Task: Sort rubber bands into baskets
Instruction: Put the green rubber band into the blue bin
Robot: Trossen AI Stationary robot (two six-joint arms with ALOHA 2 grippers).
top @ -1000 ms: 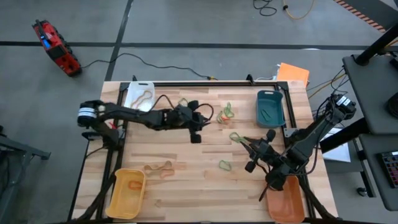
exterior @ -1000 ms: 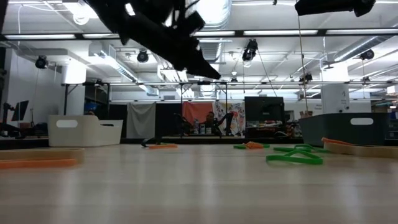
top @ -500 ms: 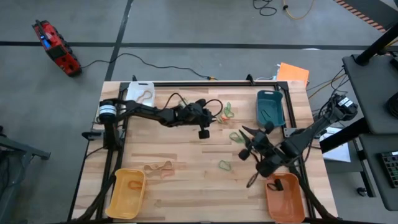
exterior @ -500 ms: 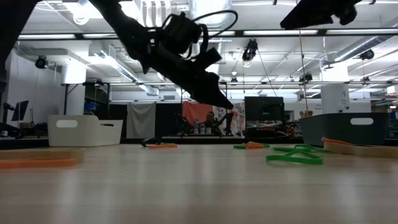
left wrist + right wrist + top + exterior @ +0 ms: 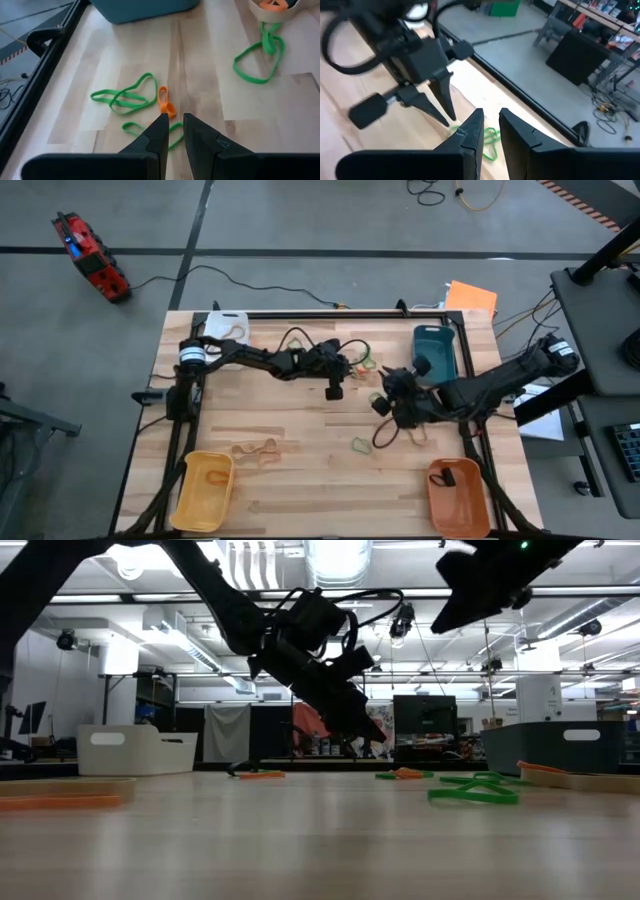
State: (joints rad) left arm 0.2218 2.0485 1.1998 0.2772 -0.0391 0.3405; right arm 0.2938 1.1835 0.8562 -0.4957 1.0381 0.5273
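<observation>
left hand [image 5: 172, 125] nearly closed, empty, above green rubber bands [image 5: 125, 97]; right hand [image 5: 491, 122] nearly closed, empty.

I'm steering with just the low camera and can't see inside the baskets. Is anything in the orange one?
Observer: Yes. From above, a dark band lies in the orange basket.
Operator: What's under the left gripper?
Observer: Its wrist camera shows the left gripper above a small orange band, with green bands beside it.
Operator: Is the yellow basket empty?
Observer: No. From above, an orange loop lies in the yellow basket.
</observation>
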